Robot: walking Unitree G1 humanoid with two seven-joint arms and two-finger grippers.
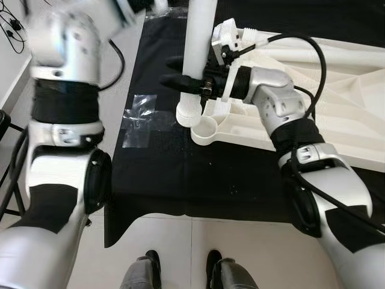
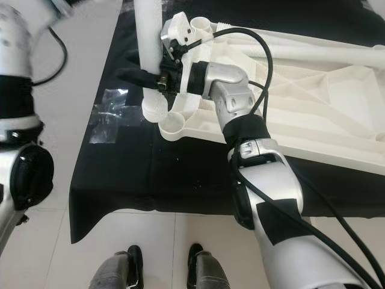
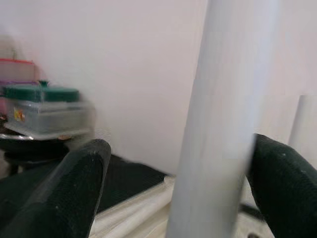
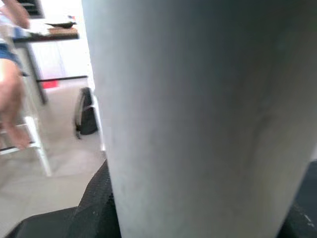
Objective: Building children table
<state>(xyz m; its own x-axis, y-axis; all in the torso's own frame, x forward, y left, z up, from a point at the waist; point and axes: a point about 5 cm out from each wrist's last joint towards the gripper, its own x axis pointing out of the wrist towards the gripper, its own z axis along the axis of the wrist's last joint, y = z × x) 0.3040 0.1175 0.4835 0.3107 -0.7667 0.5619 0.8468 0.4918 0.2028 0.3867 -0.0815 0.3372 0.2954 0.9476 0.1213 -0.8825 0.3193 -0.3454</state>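
A white table leg (image 1: pixel 200 36) stands upright at the near left corner of the upside-down white tabletop (image 1: pixel 337 90). Its wider lower end (image 1: pixel 187 113) rests right beside an open round socket (image 1: pixel 206 129). My right gripper (image 1: pixel 186 72) is shut on the leg low down, with black fingers wrapped around it. In the right wrist view the leg (image 4: pixel 198 114) is very close. My left arm is raised at the upper left. In the left wrist view my left gripper (image 3: pixel 178 148) is open and straddles the leg (image 3: pixel 218 124), with one finger (image 3: pixel 74 188) well clear of it.
The tabletop lies on a black mat (image 1: pixel 180 174) with a patch of clear tape (image 1: pixel 137 120). Pale tiled floor surrounds it, and my feet (image 1: pixel 180 271) stand at its near edge. A person (image 4: pixel 10 74) sits beyond, by a dark bag (image 4: pixel 86 111). Lidded containers (image 3: pixel 44 109) stand by the wall.
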